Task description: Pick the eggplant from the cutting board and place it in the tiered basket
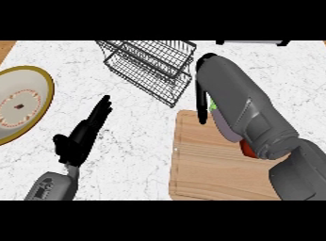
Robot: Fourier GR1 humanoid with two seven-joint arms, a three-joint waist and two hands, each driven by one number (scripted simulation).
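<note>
The purple eggplant [225, 128] with its green stem [212, 106] lies at the far end of the wooden cutting board [207, 172], mostly hidden under my right forearm. Of my right hand [201, 106], only a black strip shows, along the forearm's left edge and right beside the stem. The forearm covers the rest, so its grip cannot be seen. The black wire tiered basket [152, 66] stands just beyond the board, up and to the left of that hand. My left hand [85, 134] rests open on the marble counter left of the board, fingers straight.
A gold-rimmed cream plate [16, 106] sits at the left edge. A small red object [247, 148] peeks out from under my right forearm on the board. A dark-and-white object [253, 42] lies at the back right. Marble counter stretches between plate, basket and board.
</note>
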